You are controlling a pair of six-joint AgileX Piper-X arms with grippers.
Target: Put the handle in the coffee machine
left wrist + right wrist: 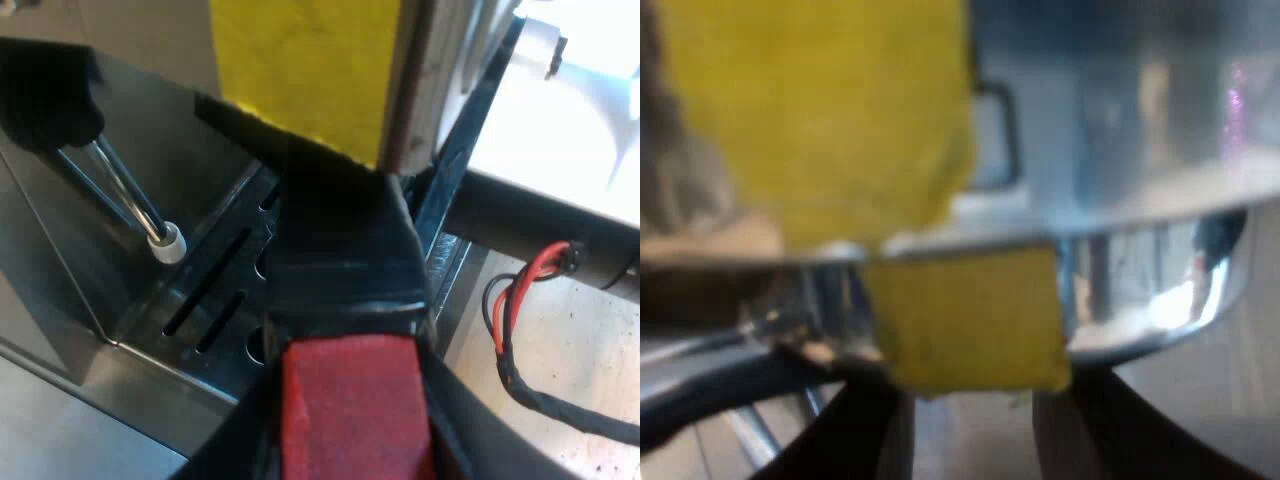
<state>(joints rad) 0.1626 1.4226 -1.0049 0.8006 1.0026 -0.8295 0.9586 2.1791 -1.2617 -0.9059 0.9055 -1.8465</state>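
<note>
Here, left wrist, handle point(345, 250): dark with a red end, running in under the espresso machine point(150, 120) beside its yellow tape point(310, 70).
Left gripper point(350, 420): fingers clamped on the red end.
Room: steam wand point(125, 190) apart from the handle, over the slotted drip tray point(215, 290).
Right wrist, right gripper point(970, 440): fingers apart, close under a chrome rim point(1160, 290) bearing a yellow patch point(965, 320).

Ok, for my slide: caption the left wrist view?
Left claw holds red-ended handle at espresso machine's front, over the drip tray.
</note>
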